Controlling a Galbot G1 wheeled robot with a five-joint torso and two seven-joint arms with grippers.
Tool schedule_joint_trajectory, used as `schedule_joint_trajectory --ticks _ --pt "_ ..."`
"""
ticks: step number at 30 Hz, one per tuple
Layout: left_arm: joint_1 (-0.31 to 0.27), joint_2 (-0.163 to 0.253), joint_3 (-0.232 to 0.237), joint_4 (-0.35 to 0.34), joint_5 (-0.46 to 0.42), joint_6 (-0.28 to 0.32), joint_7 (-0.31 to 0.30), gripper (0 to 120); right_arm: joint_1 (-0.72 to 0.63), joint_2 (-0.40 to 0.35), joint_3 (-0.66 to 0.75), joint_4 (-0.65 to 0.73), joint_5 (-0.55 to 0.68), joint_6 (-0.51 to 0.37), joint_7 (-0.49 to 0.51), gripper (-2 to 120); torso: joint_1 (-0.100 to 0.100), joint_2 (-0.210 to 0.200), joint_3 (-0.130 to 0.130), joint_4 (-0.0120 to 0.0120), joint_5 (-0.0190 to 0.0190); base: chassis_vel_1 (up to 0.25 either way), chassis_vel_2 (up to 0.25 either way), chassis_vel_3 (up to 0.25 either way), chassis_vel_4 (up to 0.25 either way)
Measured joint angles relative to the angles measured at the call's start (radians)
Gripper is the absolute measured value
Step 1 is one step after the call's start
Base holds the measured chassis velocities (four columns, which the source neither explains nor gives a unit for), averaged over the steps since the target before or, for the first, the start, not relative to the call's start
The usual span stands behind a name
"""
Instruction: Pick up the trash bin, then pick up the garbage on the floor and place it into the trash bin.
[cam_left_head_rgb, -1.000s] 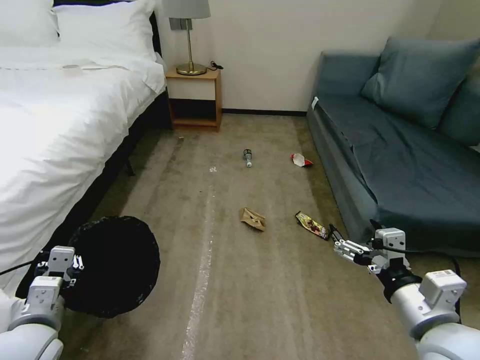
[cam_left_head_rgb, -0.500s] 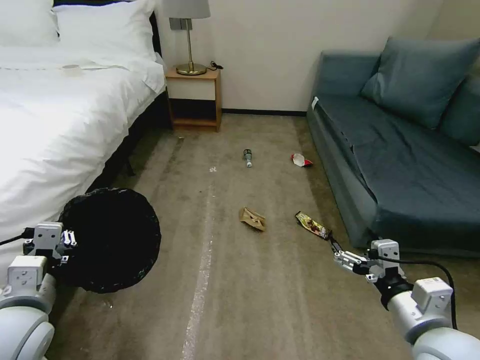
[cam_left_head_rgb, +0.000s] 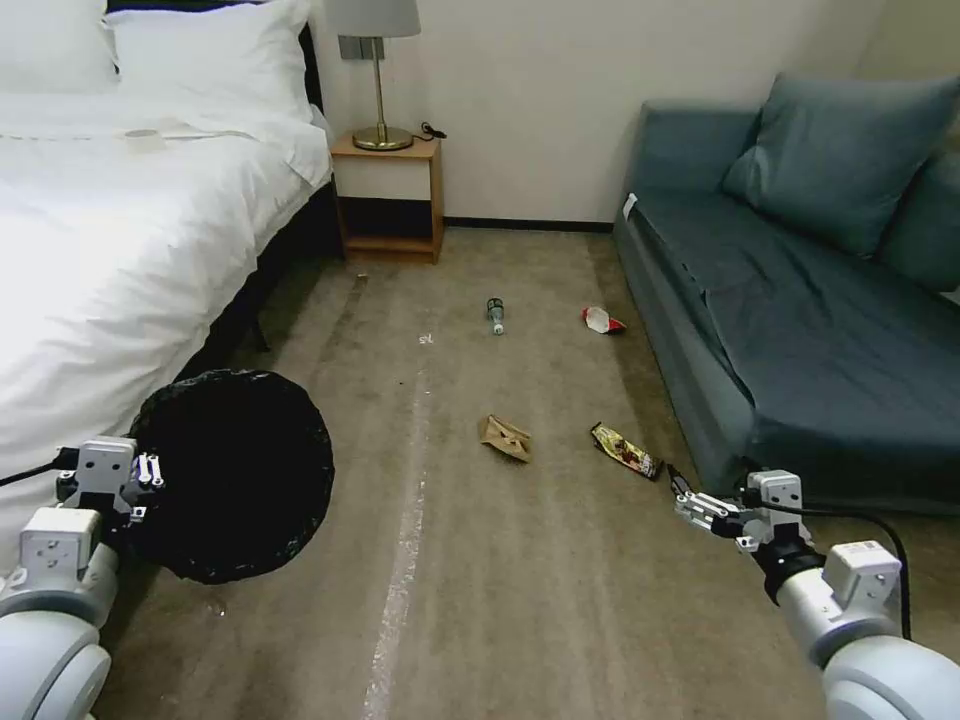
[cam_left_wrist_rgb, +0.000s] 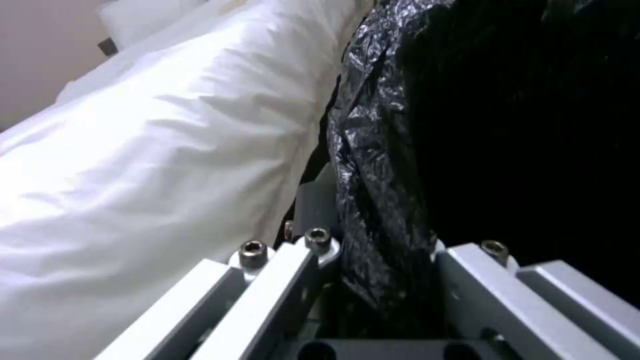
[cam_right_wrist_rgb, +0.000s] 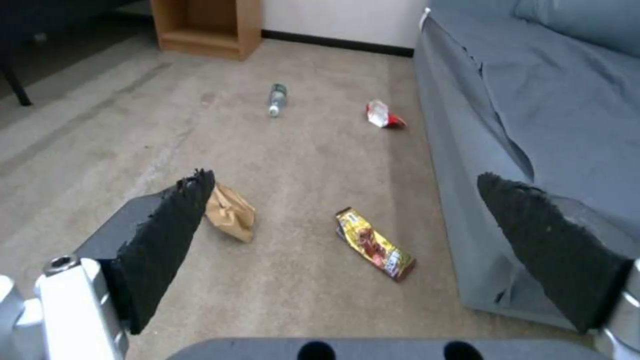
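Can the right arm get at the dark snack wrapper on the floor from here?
Probably yes. The right tool hangs open beside the sofa, with bare carpet between it and the snack wrapper.

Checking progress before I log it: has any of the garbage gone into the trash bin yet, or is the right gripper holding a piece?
No, the right gripper is open and empty.
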Motion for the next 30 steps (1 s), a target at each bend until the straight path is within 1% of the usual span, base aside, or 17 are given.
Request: schedule_joint_trajectory --ticks 6,11,14,30 --pt "0.001 0.014 -0.007 -0.004 -0.012 0.000 0.003 4 -0.002 0.002 0.005 -0.017 -0.003 0.004 0.000 100 0.000 0.000 0.000 0.0000 0.0000 0.000 0.000 0.000 0.000" --pt "-0.007 0.036 -0.017 -0.004 -0.031 0.004 0.008 4 -0.001 0.005 0.007 -0.027 -0.002 0.006 -0.003 100 0.000 0.000 0.000 -0.0001 0.0001 0.000 0.000 0.000 0.000" --pt "-0.009 0.042 -0.019 -0.003 -0.036 0.005 0.008 4 0.000 0.008 0.007 -0.034 -0.002 0.006 -0.005 100 0.000 0.000 0.000 0.0000 0.0001 0.000 0.000 0.000 0.000" --pt "-0.025 0.039 -0.013 0.017 -0.038 -0.011 0.015 4 -0.002 0.014 0.002 -0.064 -0.016 0.021 -0.028 100 0.000 0.000 0.000 0.0000 0.0000 0.000 0.000 0.000 0.000"
